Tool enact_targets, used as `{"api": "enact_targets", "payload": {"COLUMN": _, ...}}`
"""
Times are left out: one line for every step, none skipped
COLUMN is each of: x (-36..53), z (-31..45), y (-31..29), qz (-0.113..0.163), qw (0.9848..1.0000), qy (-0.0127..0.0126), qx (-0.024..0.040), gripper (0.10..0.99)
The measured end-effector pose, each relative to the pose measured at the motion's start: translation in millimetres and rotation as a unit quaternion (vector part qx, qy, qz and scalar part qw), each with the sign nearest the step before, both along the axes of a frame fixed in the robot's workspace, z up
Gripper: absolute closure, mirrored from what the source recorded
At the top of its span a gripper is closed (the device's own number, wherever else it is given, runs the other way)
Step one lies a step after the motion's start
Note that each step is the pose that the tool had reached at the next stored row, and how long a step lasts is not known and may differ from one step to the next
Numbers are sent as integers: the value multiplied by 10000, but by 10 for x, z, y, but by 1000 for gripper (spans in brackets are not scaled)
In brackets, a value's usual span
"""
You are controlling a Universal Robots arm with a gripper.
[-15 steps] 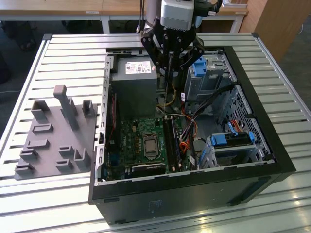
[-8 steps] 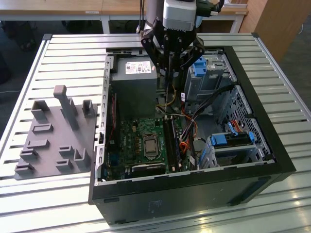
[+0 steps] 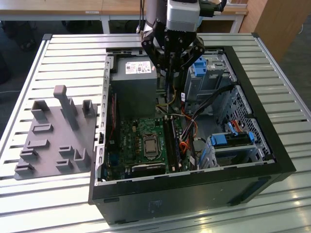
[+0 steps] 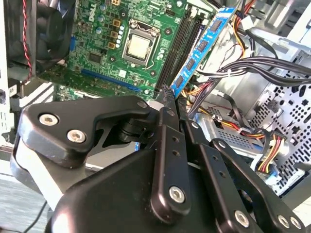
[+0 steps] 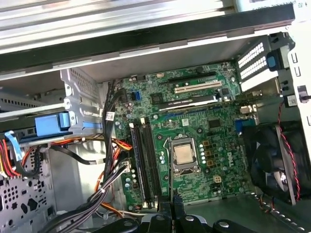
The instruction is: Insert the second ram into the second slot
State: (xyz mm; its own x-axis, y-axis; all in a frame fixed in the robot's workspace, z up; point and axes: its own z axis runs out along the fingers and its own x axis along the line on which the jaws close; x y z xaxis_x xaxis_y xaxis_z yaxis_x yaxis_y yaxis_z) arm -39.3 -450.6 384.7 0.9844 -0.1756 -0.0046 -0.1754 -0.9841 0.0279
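The claw (image 3: 170, 70), at the top middle of the exterior view, grips the second ram (image 4: 199, 46) near its middle, and the long slots (image 3: 171, 141) lie lower down that frame.

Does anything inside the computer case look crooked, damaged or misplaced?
Nothing stands out. One blue memory stick stands in its slot on the motherboard, the cables lie beside it, and the gripper grips the second ram.

Ribbed bare-metal counter (image 3: 68, 53); matt black case (image 3: 194, 194); glossy black pincer (image 4: 167, 93); matt grey plastic rack (image 3: 53, 141); glossy blue ram (image 4: 204, 43).
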Motion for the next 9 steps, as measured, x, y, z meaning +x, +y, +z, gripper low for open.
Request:
{"api": "enact_targets", "payload": {"x": 0, "z": -1, "y": 0, "qz": 36, "qw": 10000, "qy": -1, "qx": 0, "gripper": 949}}
{"api": "enact_targets", "payload": {"x": 0, "z": -1, "y": 0, "qz": 70, "qw": 10000, "qy": -1, "qx": 0, "gripper": 949}}
{"api": "enact_targets", "payload": {"x": 0, "z": -2, "y": -1, "qz": 105, "qw": 9999, "qy": -2, "qx": 0, "gripper": 949}}
{"api": "enact_targets", "payload": {"x": 0, "z": -3, "y": -1, "qz": 138, "qw": 9999, "qy": -2, "qx": 0, "gripper": 949}}
{"api": "enact_targets", "payload": {"x": 0, "z": -5, "y": -1, "qz": 172, "qw": 9999, "qy": -2, "qx": 1, "gripper": 949}}
{"api": "enact_targets", "payload": {"x": 0, "z": -6, "y": -2, "qz": 208, "qw": 9998, "qy": -3, "qx": 0, "gripper": 949}}
{"api": "enact_targets", "payload": {"x": 0, "z": -7, "y": -2, "qz": 248, "qw": 9997, "qy": -4, "qx": 0, "gripper": 949}}
{"api": "enact_targets", "payload": {"x": 0, "z": -8, "y": -3, "qz": 287, "qw": 9996, "qy": -6, "qx": 1, "gripper": 949}}
{"api": "enact_targets", "payload": {"x": 0, "z": -9, "y": -3, "qz": 318, "qw": 9995, "qy": -8, "qx": 1, "gripper": 949}}
